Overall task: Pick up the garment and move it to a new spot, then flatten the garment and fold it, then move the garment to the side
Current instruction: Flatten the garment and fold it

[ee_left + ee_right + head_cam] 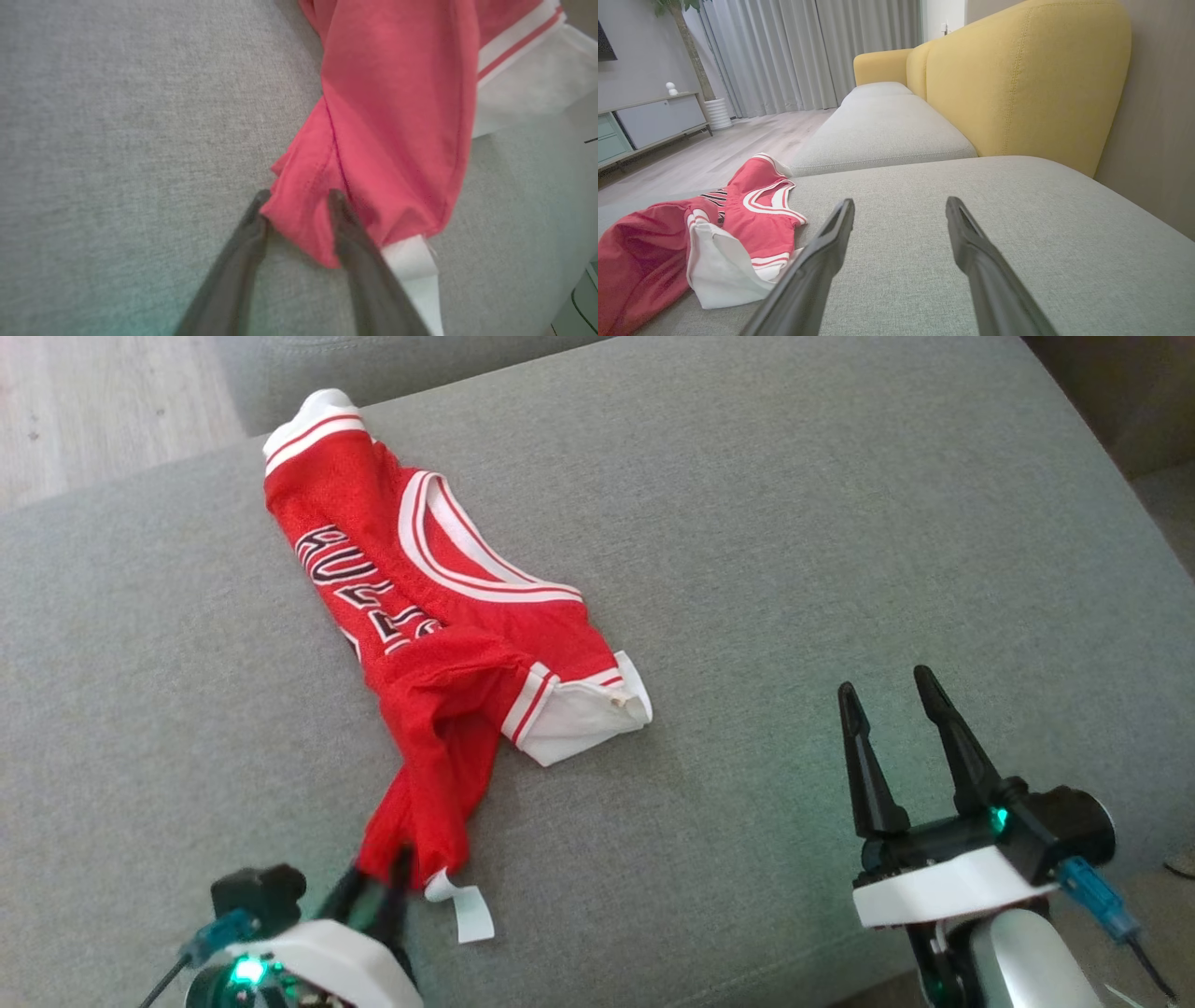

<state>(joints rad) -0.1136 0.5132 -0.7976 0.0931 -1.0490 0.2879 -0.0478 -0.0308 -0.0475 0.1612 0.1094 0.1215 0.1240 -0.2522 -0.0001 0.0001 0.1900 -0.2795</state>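
I'm in a home, in its living room. I work at a sofa [887, 126] with broad grey seats and a padded yellow back [1017, 84], set against a plain wall. Past its far end, long pale curtains [784, 51] hang down to a light wood floor [738, 140]. Across the room a low cabinet [654, 119] with pale doors stands along a grey wall, a small white figure [670, 87] on top. Beside it a plant [689, 46] rises from a ribbed white pot [718, 113]. A red jersey [420, 588] lies rumpled on the seat.
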